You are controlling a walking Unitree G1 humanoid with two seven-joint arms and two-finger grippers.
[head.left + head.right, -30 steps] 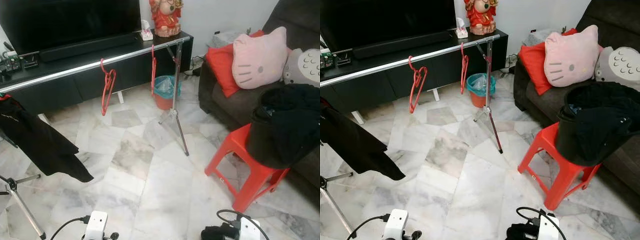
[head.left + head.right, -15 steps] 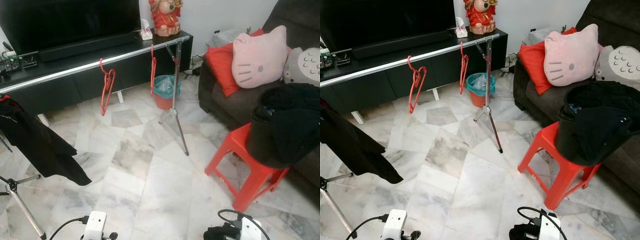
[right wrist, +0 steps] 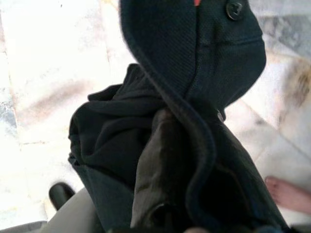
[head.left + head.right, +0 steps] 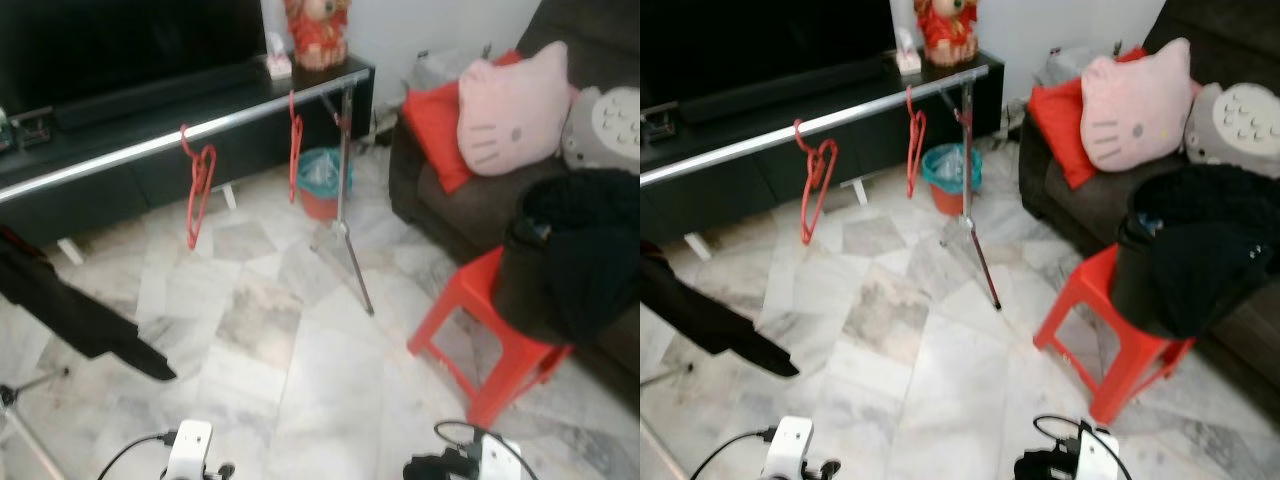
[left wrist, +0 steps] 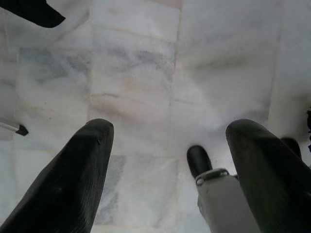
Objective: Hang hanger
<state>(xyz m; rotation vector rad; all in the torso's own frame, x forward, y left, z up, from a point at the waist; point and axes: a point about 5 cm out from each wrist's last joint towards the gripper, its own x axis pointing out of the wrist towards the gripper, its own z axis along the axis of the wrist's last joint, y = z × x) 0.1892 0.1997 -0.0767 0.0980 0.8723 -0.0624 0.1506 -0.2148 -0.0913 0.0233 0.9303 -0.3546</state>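
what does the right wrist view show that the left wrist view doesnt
Right wrist view: the right pincer shut on a dark garment with a button and a red bit by its collar, and a person's bare toes on the tiles.
Left wrist view: the left pincer open with nothing between its fingers, a stand's foot and a corner of black cloth.
Both: the marble floor below.

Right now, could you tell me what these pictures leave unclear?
- Right gripper's jaws: the dark navy buttoned garment drapes over them in the right wrist view.
- Contents of the black bucket on the red plastic stool: covered by black clothing.
- Both eye views are motion-blurred, so the red plastic hangers lack detail.
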